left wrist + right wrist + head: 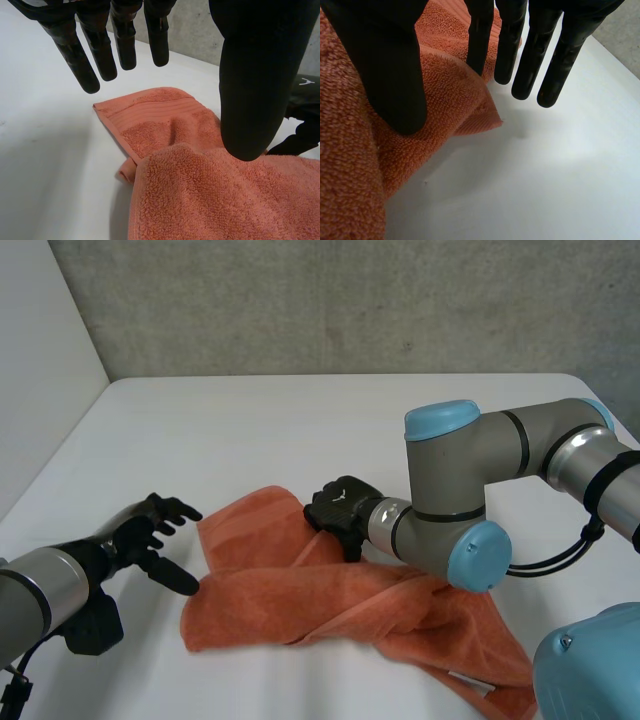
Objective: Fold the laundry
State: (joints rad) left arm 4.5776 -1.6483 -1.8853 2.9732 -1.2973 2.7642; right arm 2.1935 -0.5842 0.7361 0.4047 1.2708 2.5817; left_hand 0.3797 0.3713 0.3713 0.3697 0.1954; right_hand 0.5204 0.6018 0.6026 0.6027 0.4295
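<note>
Table (300, 420): white, with a grey wall (350, 300) behind its far edge.

Towel (330, 605): orange terry cloth, lying crumpled in the front half of the table. It runs from about the middle of the table toward the front right corner. It is not laid flat; one layer lies over another.

Towel in the left wrist view (215, 200): a corner with a ribbed hem band lies flat on the table, and a thicker fold lies on top of part of it.

Left hand (140, 540): near the table's left edge, just beside the towel's left end. Its fingers (80, 55) are straight and spread, with the thumb (255, 85) held well apart from them. It has hold of nothing. The thumb tip is at the towel's edge; I cannot tell whether it touches the cloth.

Left arm (40, 590): comes in from the front left corner.

Right hand (340, 512): above the towel's far edge, near the middle of the table. Its fingers (560, 55) are straight and slightly apart, reaching past the cloth over bare table (545, 175). Its thumb (390, 65) hangs over the towel (445, 85). It grips nothing.

Right arm (480, 480): reaches in from the table's right edge, above the towel's right half.
</note>
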